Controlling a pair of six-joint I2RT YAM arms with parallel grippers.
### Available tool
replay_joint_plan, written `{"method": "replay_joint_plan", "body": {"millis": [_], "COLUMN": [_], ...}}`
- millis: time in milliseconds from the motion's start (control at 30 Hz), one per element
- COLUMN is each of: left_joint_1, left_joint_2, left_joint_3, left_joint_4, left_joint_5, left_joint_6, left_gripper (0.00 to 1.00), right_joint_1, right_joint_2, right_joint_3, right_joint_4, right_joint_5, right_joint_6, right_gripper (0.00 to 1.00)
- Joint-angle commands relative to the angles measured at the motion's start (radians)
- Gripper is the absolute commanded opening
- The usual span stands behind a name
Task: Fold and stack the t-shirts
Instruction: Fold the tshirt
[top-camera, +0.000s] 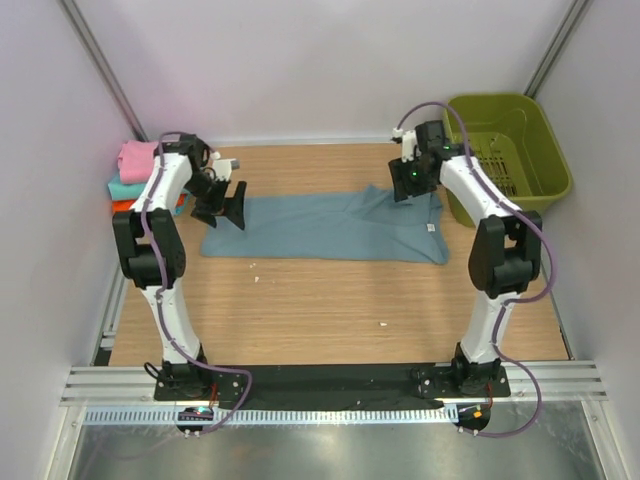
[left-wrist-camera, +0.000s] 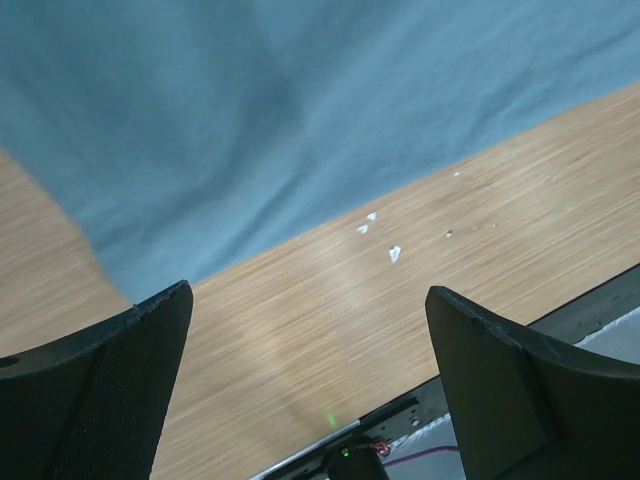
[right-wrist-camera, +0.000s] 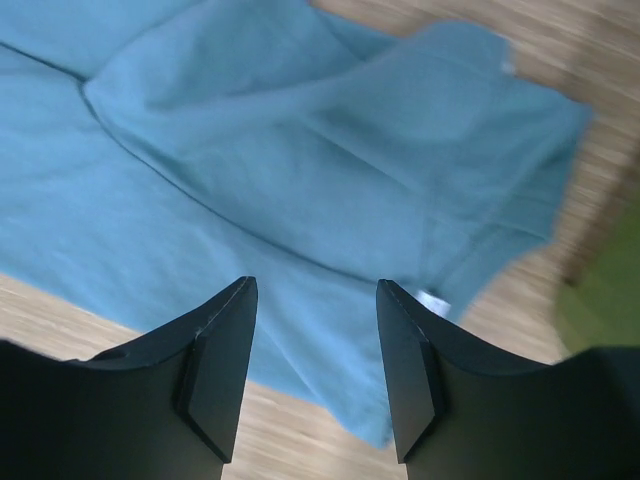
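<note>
A slate blue-grey t-shirt (top-camera: 330, 228) lies spread flat across the back of the wooden table, its small white label (top-camera: 431, 228) near the right end. My left gripper (top-camera: 224, 210) hovers over the shirt's left edge, open wide with nothing between its fingers (left-wrist-camera: 100, 390); the cloth (left-wrist-camera: 250, 120) lies beyond them. My right gripper (top-camera: 408, 185) hangs above the rumpled right end of the shirt (right-wrist-camera: 300, 150), open and empty (right-wrist-camera: 315, 287), with the label (right-wrist-camera: 432, 300) by its right finger. Pink, teal and orange t-shirts (top-camera: 135, 175) sit stacked at the far left.
An olive-green plastic basket (top-camera: 505, 150) stands at the back right, close to my right arm, and its edge (right-wrist-camera: 600, 300) shows in the right wrist view. White crumbs (left-wrist-camera: 380, 235) lie on the wood. White walls enclose the table.
</note>
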Motion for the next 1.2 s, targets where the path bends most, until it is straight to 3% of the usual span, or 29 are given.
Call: {"method": "replay_joint_plan", "body": {"millis": [0,300,700,800,1033,1167], "left_joint_1": [-0.046,-0.079,-0.079,-0.079,-0.114,-0.182], "left_joint_2": [0.0,0.016,0.056,0.038,-0.071,-0.158], "left_joint_3": [-0.018,-0.177,-0.265,-0.3,-0.467,-0.565], "left_joint_4": [0.091,0.209,0.272,0.28,0.289,0.281], "left_joint_5": [0.04,-0.023,-0.083,-0.092,-0.143,-0.175], "left_joint_6": [-0.016,-0.051,-0.111,-0.125,-0.102,-0.088], "left_gripper": [1.0,1.0,1.0,1.0,1.0,1.0], "right_joint_1": [0.073,0.093,0.083,0.082,0.083,0.088], "right_joint_2": [0.06,0.172,0.299,0.349,0.591,0.685], "right_joint_3": [0.036,0.045,0.089,0.157,0.517,0.677], "right_joint_4": [0.053,0.068,0.067,0.054,0.033,0.08], "right_joint_5": [-0.014,0.041,0.082,0.093,0.124,0.142], "right_joint_6": [0.079,0.115,0.109,0.105,0.095,0.114], "right_gripper": [0.57,0.58,0.58,0.58,0.59,0.66]}}
